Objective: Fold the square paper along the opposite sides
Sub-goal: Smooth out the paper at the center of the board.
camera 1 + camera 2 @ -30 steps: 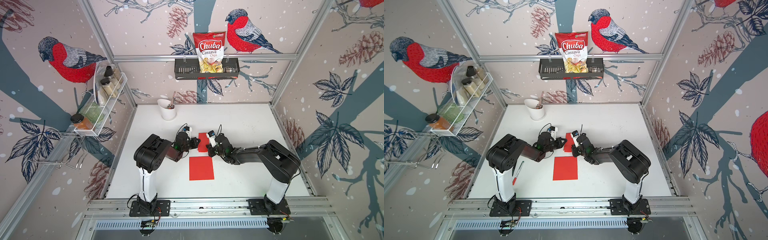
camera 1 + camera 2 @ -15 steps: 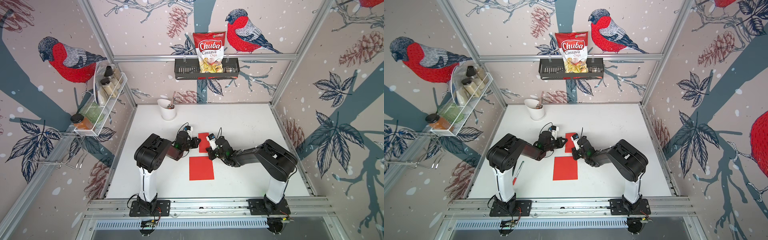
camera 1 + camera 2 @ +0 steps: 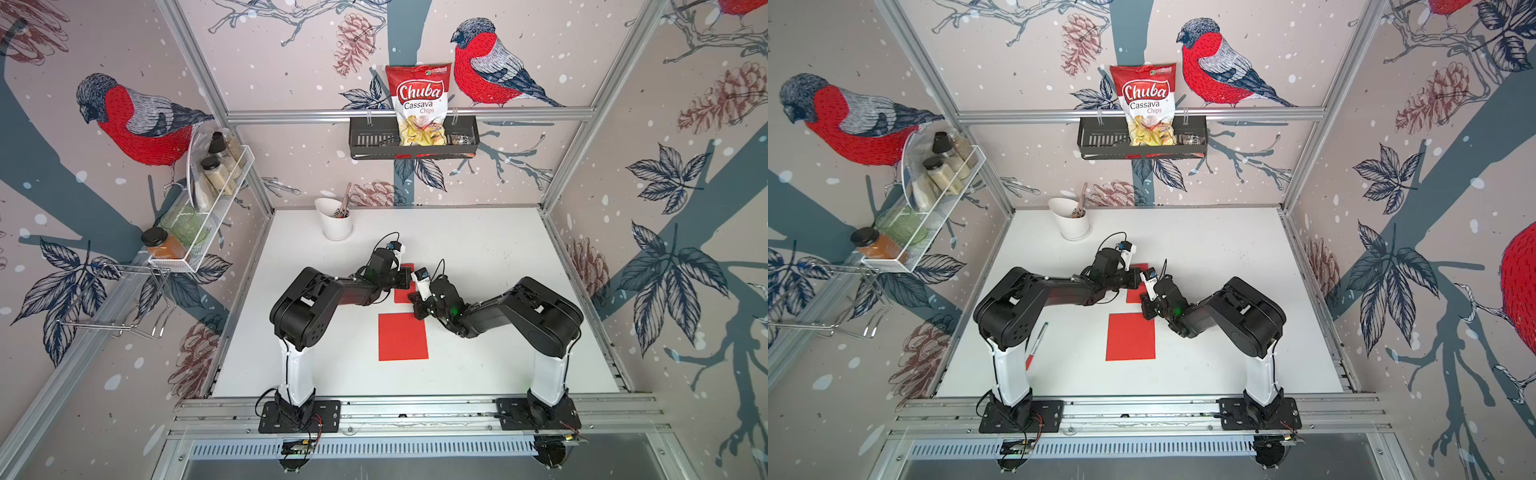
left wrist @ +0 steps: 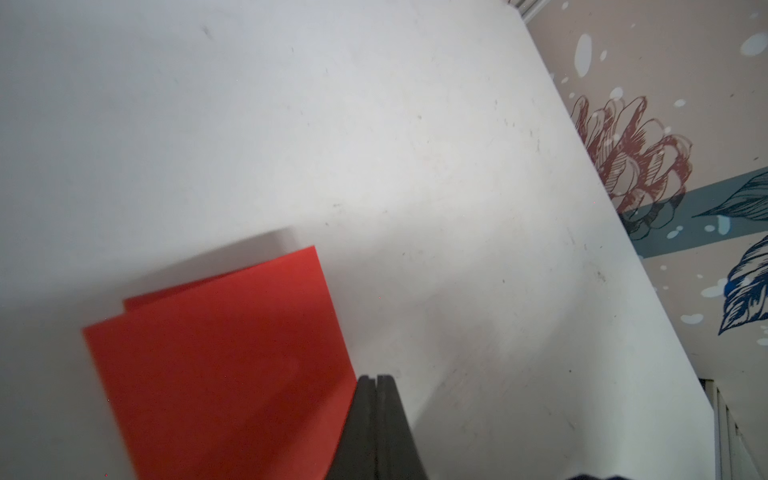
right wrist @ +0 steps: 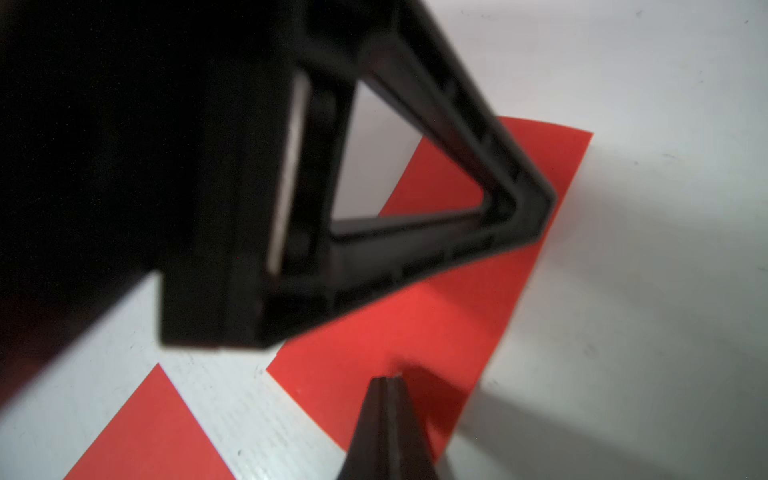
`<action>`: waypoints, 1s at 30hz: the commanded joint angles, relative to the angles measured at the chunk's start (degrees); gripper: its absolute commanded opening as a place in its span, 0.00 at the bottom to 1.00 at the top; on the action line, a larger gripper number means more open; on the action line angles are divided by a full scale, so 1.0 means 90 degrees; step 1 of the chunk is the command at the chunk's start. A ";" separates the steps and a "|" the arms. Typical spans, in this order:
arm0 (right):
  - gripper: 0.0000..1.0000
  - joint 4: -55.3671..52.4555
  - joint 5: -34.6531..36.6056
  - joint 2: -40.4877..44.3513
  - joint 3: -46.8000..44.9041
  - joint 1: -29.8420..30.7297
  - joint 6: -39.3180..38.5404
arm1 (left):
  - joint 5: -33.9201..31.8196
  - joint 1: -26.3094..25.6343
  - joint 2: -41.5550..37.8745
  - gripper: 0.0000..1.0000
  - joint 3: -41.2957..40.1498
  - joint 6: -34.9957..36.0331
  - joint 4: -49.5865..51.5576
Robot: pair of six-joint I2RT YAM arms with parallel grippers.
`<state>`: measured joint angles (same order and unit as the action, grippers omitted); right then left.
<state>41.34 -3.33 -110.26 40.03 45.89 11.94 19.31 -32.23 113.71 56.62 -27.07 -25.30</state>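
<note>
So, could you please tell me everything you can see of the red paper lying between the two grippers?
The red paper is thin, matte and folded double: its top layer sits askew over the lower one. It lies on the white table. The shut right gripper seems to press on it; the shut left gripper is at its edge.

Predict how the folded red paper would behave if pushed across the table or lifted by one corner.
The folded red paper is probably floppy: its edge looks curved in the right wrist view. It likely springs open, since its layers sit offset with a shadow beneath. Thin and flat, it would probably slide on the smooth table rather than tip.
</note>
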 commanded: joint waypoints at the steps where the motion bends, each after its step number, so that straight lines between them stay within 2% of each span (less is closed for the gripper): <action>1: 0.00 -0.0989 0.0099 -0.0029 -0.0034 -0.0027 0.0011 | -0.0162 -0.0042 0.0219 0.00 0.0029 0.0236 0.0522; 10: 0.00 -0.1065 0.0145 0.0097 -0.0069 -0.0019 0.0069 | -0.0439 0.0122 0.0484 0.00 -0.0437 0.0322 0.0363; 15: 0.00 -0.1148 0.0182 0.0169 -0.0138 -0.0023 0.0202 | -0.0236 0.0336 0.0657 0.00 -0.0583 0.0410 0.0068; 24: 0.00 -0.1276 -0.0007 0.0274 -0.0361 -0.0166 0.0827 | -0.0156 0.0348 0.0694 0.00 -0.0616 0.0430 0.0081; 30: 0.00 -0.1254 -0.0038 0.1039 -0.0546 -0.0190 0.0698 | -0.0098 0.0348 0.0732 0.00 -0.0626 0.0474 0.0088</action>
<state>36.05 -3.29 -103.24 35.33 44.42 18.15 23.44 -29.65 118.83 51.92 -23.59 -37.76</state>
